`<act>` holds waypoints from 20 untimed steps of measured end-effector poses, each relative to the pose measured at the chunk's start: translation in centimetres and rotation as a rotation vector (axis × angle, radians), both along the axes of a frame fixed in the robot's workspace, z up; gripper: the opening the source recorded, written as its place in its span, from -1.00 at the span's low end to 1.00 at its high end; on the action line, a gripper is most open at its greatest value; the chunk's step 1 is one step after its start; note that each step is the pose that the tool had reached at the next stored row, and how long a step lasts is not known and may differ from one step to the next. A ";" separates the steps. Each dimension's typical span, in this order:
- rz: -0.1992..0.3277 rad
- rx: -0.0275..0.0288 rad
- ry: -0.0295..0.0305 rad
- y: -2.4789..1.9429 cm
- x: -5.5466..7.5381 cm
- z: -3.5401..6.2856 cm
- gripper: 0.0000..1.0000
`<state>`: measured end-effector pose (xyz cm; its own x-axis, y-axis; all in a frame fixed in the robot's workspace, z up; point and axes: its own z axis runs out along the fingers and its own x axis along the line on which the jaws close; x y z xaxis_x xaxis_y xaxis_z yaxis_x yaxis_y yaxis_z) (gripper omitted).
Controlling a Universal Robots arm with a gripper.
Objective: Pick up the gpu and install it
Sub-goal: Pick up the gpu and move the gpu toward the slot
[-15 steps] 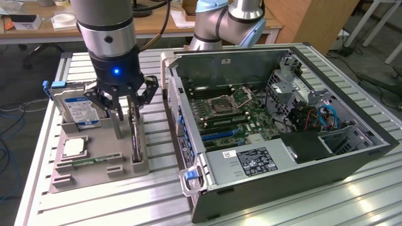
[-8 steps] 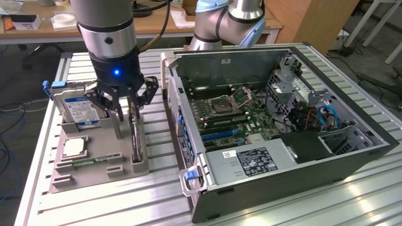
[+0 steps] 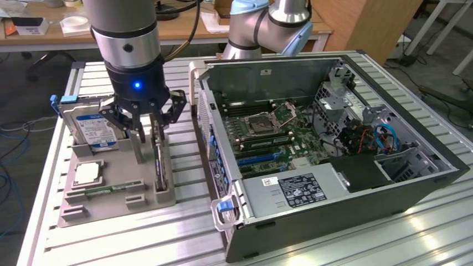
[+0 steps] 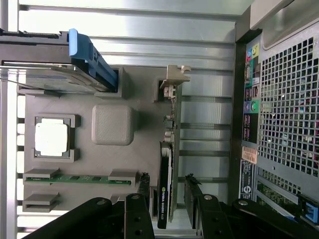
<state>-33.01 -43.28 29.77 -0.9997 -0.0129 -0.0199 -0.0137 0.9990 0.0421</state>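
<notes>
Wrist view reveals the tool [image 4: 167, 178] spread astride the gpu [image 4: 165, 164]

The pincer [image 3: 150, 127] hides little of the gpu [image 3: 158, 166].

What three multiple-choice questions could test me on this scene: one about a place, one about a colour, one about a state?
1. Where is the gpu?
A) standing on edge in the grey holder
B) lying flat on the floor
C) up on a shelf

2. What colour is the light on the gripper?
A) red
B) blue
C) green

3. How is the gripper set?
A) shut on a cable
B) open, fingers on both sides of the gpu
C) shut and empty

Answers:
1 A: the gpu stands upright in a slot of the grey holder.
2 B: a blue dot glows on the gripper's black body.
3 B: the fingers stand apart with the gpu between them.
</notes>
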 end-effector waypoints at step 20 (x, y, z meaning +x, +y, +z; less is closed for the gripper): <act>0.000 0.0000 -0.0004 -0.24 0.0 -0.29 -0.17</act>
